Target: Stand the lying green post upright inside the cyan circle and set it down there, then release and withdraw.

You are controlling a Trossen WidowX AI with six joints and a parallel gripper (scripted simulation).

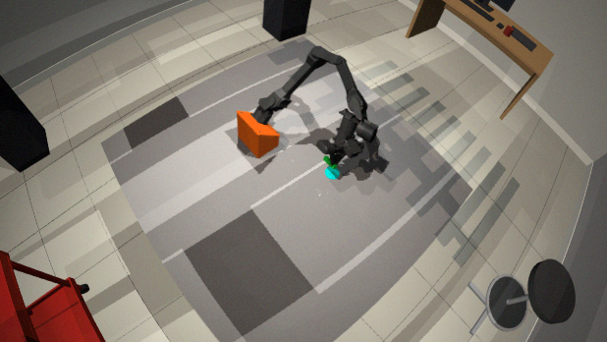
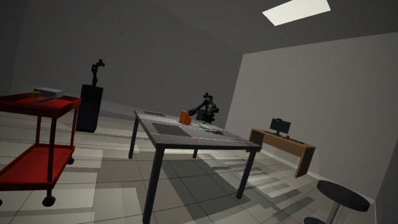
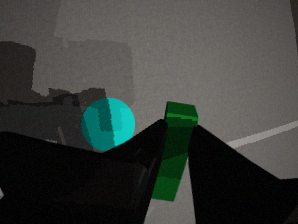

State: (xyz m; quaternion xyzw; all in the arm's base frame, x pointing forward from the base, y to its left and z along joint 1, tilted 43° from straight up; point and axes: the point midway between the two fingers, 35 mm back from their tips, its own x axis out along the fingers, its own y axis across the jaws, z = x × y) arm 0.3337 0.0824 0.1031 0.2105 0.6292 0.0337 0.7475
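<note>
The green post (image 1: pixel 327 160) (image 2: pixel 205 122) (image 3: pixel 172 165) is held between the fingers of my gripper (image 1: pixel 332 160) (image 3: pixel 177 129), which is shut on it. In the wrist view its long side runs from below the fingers to just past the fingertips. It looks off the table in the exterior view; its exact tilt is hard to tell. The cyan circle (image 1: pixel 332 173) (image 2: pixel 204 130) (image 3: pixel 122 125) lies flat on the table, to the left of the post in the wrist view, partly shaded. The post appears beside and above the circle, with no visible contact with the table.
An orange block (image 1: pixel 258 138) (image 2: pixel 185 118) with a sloped top stands on the table (image 1: pixel 275 275) (image 2: pixel 206 143), near the arm's base. The arm (image 1: pixel 356 98) arches over the far side of the table. Dark shadows fall around the circle. A red cart, a desk and a stool stand away from the table.
</note>
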